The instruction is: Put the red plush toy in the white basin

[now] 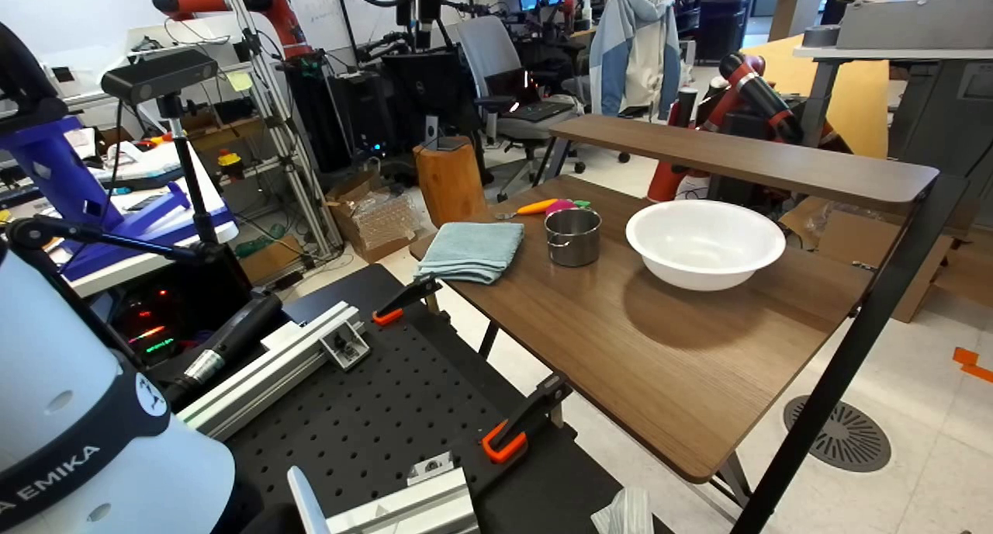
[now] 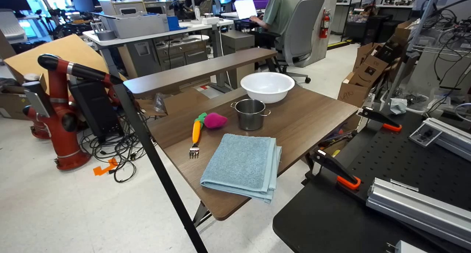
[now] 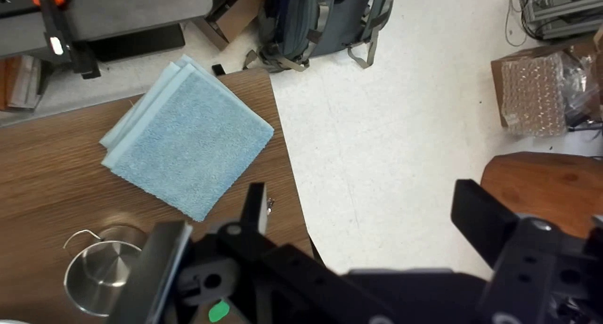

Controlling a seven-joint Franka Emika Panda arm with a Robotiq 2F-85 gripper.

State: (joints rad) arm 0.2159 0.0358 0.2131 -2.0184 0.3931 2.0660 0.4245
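Note:
The red plush toy (image 2: pixel 216 120), a small pinkish-red lump with a green patch beside it, lies on the brown table (image 2: pixel 305 113). In an exterior view the toy (image 1: pixel 557 206) is partly behind the metal cup. The white basin (image 1: pixel 702 247), a wide round bowl, stands upright on the table, and the basin (image 2: pixel 267 87) also shows in the other angle. My gripper (image 3: pixel 362 185) is open and empty in the wrist view, above the table's edge and floor. There a small green bit shows below the left finger; the toy's red body is hidden. The gripper is near the top of one exterior view and outside the other.
A grey metal cup (image 2: pixel 251 115) stands between the toy and the basin. A fork with an orange handle (image 2: pixel 196 131) lies beside the toy. A folded blue towel (image 2: pixel 241 163) lies at the table's corner. A raised shelf (image 1: pixel 737 154) runs along one side.

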